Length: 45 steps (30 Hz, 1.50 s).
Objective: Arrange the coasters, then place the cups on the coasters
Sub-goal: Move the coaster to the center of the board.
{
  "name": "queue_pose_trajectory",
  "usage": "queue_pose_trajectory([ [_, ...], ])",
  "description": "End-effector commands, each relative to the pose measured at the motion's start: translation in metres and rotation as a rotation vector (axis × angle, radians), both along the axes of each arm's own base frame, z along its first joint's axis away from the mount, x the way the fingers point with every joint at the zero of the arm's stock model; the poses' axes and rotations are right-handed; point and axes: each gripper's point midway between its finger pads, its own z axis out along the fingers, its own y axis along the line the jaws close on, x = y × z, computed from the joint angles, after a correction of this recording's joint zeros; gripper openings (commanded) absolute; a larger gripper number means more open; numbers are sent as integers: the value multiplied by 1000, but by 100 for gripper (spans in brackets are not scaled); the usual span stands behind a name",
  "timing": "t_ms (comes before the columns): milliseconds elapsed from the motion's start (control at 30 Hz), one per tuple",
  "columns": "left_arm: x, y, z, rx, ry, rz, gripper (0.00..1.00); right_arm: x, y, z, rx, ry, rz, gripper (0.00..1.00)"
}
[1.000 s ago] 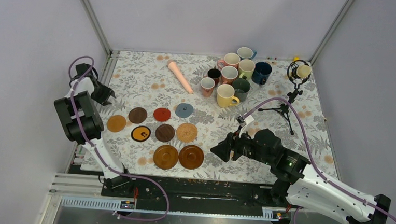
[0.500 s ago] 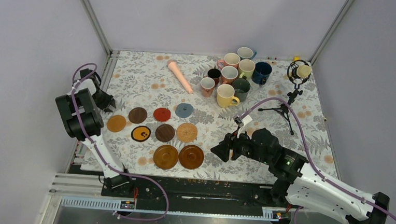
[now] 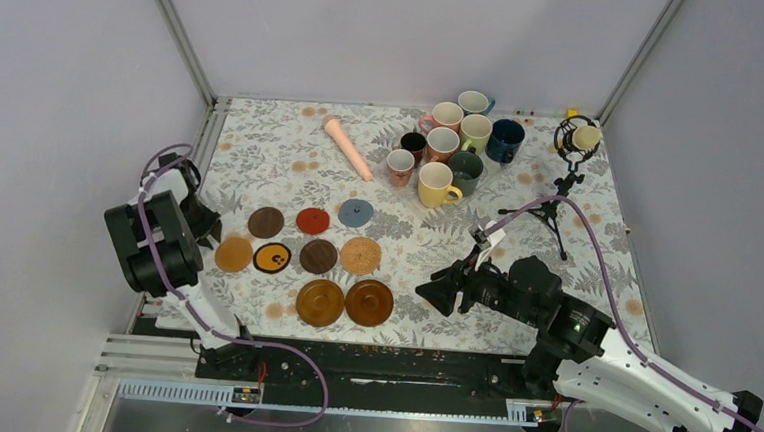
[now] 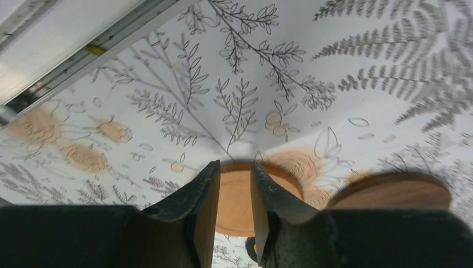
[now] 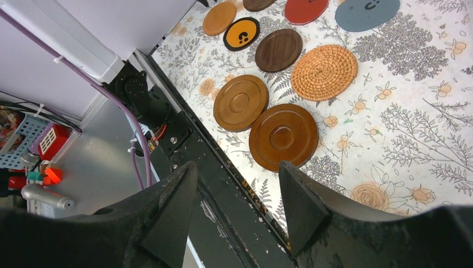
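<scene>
Nine coasters lie in rows at the table's front left. The orange wood coaster (image 3: 233,254) sits beside the black-and-yellow coaster (image 3: 272,257). My left gripper (image 3: 214,233) reaches over the orange coaster (image 4: 237,201). Its jaws are nearly shut, with the tips (image 4: 235,163) down on the coaster's far rim. Through the narrow gap I see the coaster's face. The cups (image 3: 443,143) cluster at the back right, with the yellow cup (image 3: 435,184) nearest. My right gripper (image 3: 435,292) hangs open and empty over the front edge (image 5: 237,206), near two brown wooden coasters (image 5: 283,137).
A long pink stick (image 3: 347,146) lies at the back centre. A black tripod microphone (image 3: 565,162) stands at the back right. The table's left rail (image 4: 83,56) runs just beyond my left fingertips. The black base rail (image 5: 223,162) lies under my right gripper.
My left gripper came down and toward me while its jaws narrowed. The orange coaster slid toward the front right, into line with the black-and-yellow one. My right arm drifted slightly right.
</scene>
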Motion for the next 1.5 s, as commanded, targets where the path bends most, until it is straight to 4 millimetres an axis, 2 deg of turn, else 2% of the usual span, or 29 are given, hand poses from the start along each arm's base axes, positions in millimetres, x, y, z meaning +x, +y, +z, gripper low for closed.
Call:
queue_pose_trajectory([
  [0, 25, 11, 54, 94, -219, 23, 31, 0, -5, -3, 7, 16, -26, 64],
  [67, 48, -2, 64, 20, -333, -1, 32, 0, -7, -5, 10, 20, -32, 63],
  [133, 56, -12, 57, -60, -335, -7, 32, 0, -9, -5, 10, 19, -40, 63],
  [267, 53, -9, 37, -49, -282, -12, 31, 2, -13, -1, 19, 11, -63, 64],
  [433, 62, -24, 16, -149, -291, -69, 31, 3, -12, 2, 30, 8, -67, 63],
  [533, 60, -29, 5, -184, -274, -82, 31, 5, -10, 1, 24, 11, -67, 63],
  [700, 45, -38, -7, -225, -204, -65, 33, 6, -5, -3, 14, 25, -59, 63],
  [767, 31, -38, -9, -218, -141, -65, 33, 6, -5, -3, 10, 24, -58, 63],
  [900, 0, -37, -6, -171, -46, -62, 33, 7, -6, -6, 8, 20, -65, 63],
  [1033, -22, -47, 0, -168, -36, -59, 33, 7, -6, -7, 10, 21, -63, 64],
  [1133, -39, -46, 6, -134, -4, -44, 32, 6, -5, -4, 16, 19, -57, 64],
  [1233, -48, -44, 14, -91, -9, -32, 31, 6, -6, -4, 18, 16, -59, 64],
  [1367, -54, -65, 11, -177, -44, -21, 31, 6, -7, -3, 19, 9, -64, 64],
  [1400, -54, -64, 12, -169, -46, -17, 31, 6, -7, -3, 20, 9, -63, 64],
  [1467, -56, -46, 18, -78, -39, 16, 32, 5, -7, -2, 25, 7, -58, 64],
])
